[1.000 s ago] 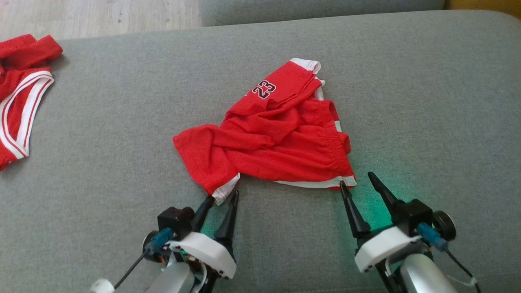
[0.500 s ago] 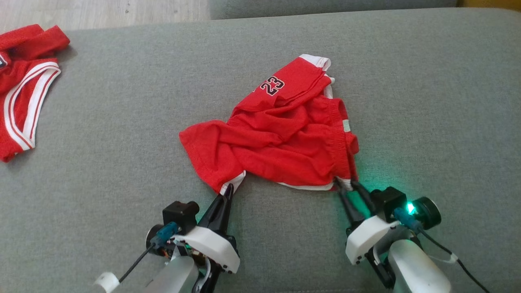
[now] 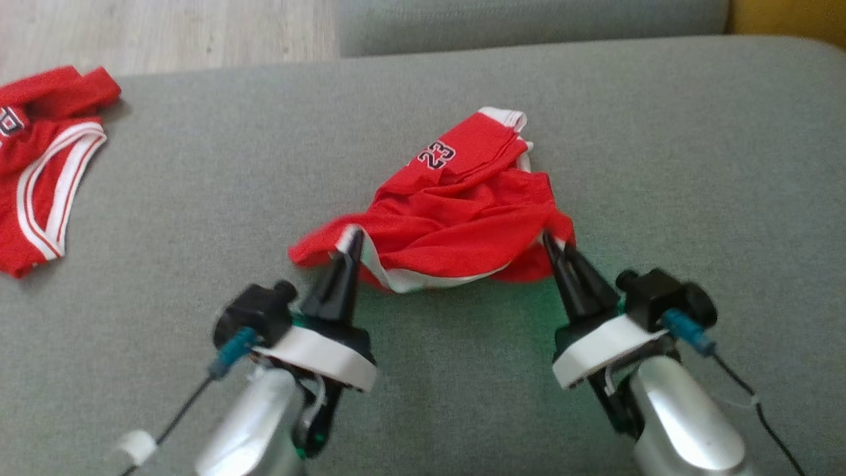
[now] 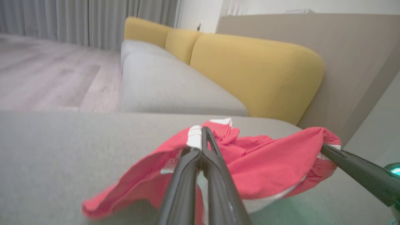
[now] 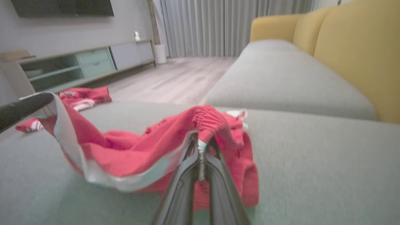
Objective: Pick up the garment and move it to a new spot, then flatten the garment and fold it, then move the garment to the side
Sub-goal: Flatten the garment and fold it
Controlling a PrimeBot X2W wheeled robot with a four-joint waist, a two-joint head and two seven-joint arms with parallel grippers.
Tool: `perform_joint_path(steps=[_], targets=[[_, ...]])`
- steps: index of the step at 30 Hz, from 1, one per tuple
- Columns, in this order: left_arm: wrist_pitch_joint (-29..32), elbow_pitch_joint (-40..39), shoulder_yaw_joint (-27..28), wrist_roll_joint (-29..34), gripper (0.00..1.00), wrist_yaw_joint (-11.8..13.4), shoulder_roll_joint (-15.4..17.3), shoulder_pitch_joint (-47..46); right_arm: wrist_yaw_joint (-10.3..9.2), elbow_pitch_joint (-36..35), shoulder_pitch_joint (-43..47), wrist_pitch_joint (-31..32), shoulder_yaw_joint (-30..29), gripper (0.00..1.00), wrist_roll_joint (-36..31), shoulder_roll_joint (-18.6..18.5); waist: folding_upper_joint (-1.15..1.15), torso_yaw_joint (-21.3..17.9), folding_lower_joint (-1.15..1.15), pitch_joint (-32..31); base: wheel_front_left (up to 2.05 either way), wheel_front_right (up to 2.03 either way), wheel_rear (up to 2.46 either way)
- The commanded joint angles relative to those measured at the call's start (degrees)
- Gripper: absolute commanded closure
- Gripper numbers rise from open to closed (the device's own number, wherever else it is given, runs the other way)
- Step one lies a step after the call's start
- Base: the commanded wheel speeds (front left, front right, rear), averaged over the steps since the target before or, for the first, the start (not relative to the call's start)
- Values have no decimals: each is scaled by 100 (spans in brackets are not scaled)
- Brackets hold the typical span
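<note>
Red shorts [image 3: 456, 211], numbered 23, crumpled mid-way across the cushion [image 3: 198, 198]. Left gripper [image 3: 355, 235] clamped shut on the white-trimmed hem at the near left corner. Right gripper [image 3: 548, 238] clamped shut on the gathered waistband at the near right corner. Near edge hangs raised between the two; far part rests on the cushion. Another red garment [image 3: 46, 165] lies far left, well apart.

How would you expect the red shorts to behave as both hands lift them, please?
Probably floppy: the red shorts sag between the left hand and right hand, each pinching an edge. Likely light, since thin fingertip pinches hold the cloth up. The loose middle may drag on the grey cushion.
</note>
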Motion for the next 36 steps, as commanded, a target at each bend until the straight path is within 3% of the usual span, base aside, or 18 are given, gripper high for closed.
perform_joint_path(steps=[1,10,18,25,31,34,36], targets=[[-69,-246,241,62,100,-26,152,-154,43,-278,-111,-63,128,100,50,-14,0,-11,0,-97,0,0,0],[261,-2134,525,372,100,-116,1119,-466,43,-2169,-103,-56,92,100,492,-466,0,-51,0,-675,0,0,0],[1587,-4568,1076,364,100,-78,2176,-1169,43,-4174,-168,388,-352,100,478,-878,0,-97,0,-884,0,0,0],[2465,-5382,1156,233,100,-93,2586,-1521,43,-5391,1,989,-620,100,230,-946,0,-83,0,-732,0,0,0],[2566,-4972,1319,-191,100,-39,2447,-1786,43,-5166,-339,1252,-644,100,381,-1021,0,-106,0,-10,0,0,0],[2482,-4421,1400,-371,100,-72,2351,-2201,43,-4443,-1058,1312,-599,100,597,-1038,0,-184,0,437,0,0,0],[2231,-3700,1543,-599,100,-95,2095,-2848,43,-3393,-2188,1244,-635,100,669,-948,0,-238,0,856,0,0,0]])
